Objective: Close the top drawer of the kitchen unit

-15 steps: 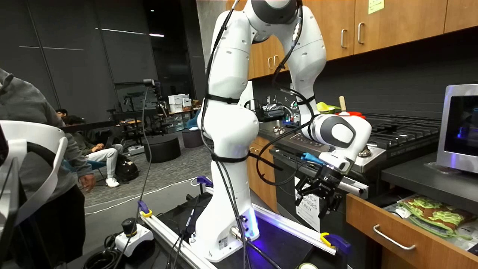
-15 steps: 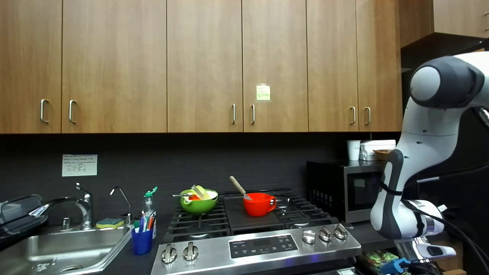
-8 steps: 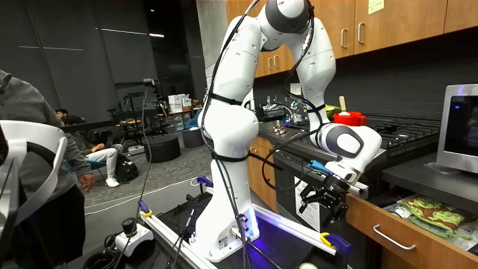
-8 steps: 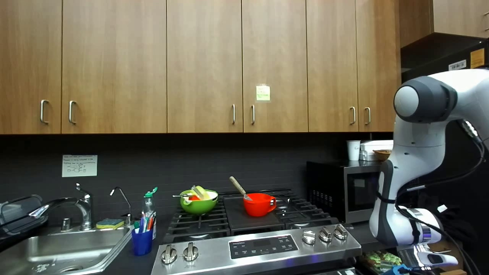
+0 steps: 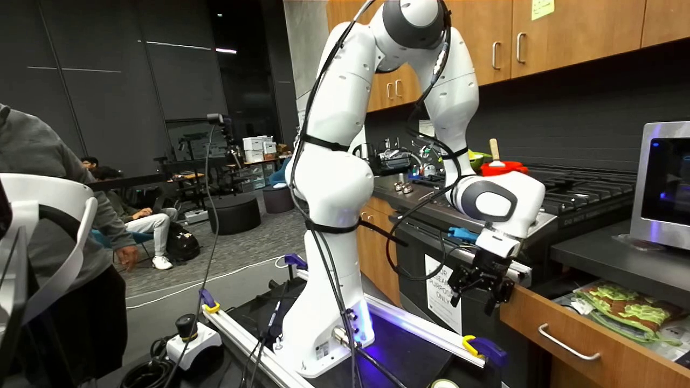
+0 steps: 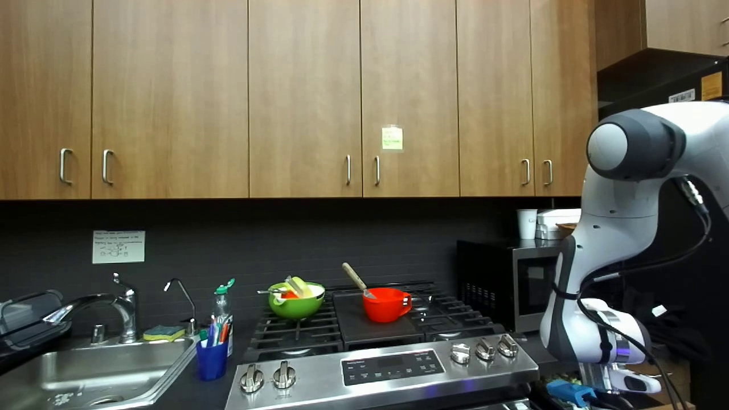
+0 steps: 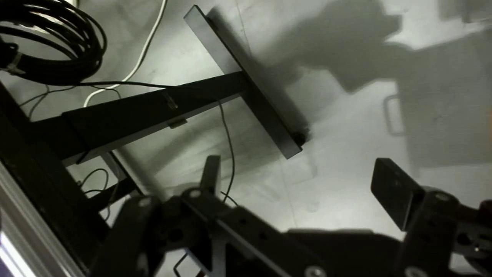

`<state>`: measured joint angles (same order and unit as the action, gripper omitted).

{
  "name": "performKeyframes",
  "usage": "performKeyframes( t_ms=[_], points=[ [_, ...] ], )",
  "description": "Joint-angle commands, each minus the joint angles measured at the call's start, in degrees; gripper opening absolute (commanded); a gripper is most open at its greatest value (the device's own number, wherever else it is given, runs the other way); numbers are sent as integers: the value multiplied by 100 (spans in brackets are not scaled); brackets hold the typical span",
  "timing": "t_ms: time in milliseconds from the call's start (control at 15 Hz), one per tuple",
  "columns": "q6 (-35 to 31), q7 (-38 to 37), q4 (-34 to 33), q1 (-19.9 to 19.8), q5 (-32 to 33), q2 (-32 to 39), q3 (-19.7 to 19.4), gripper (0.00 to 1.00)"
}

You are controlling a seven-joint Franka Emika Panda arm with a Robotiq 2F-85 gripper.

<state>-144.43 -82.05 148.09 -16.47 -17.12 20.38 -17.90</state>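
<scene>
Top drawer [image 5: 609, 350]: honey-brown wooden front, horizontal silver bar handle [image 5: 565, 346], sticking well out of the dark-topped kitchen unit [image 5: 598, 264], green-and-brown packet [image 5: 628, 307] inside. Gripper [image 5: 474, 300] just beside the drawer's end, touching or not can't tell; fingers [image 7: 396, 192] spread wide, nothing held.

On the stove [image 6: 313, 378] there's a red cup [image 6: 384, 310] near a green bowl [image 6: 296, 309] whose contents [image 6: 296, 289] I can't make out. A microwave [image 6: 501, 279] stands past one end, a blue cup [image 6: 212, 361] near the other, by the sink [image 6: 114, 359]. Behind a white chair [image 5: 62, 186] stands someone in grey [image 5: 32, 143]; farther off, a black backpack [image 5: 182, 242] rests beside a seated person [image 5: 143, 220].
</scene>
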Motion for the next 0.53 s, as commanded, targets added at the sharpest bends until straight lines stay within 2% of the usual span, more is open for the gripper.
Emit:
performKeyframes(
  t_ms=[0,333,467],
  points=[
    [-669,658,434,44,-367,-428,185,100],
    [-1142,1420,687,0,-999,-584,438,100],
    [-1094,1326,651,46,-1099,-493,359,100]
  ],
)
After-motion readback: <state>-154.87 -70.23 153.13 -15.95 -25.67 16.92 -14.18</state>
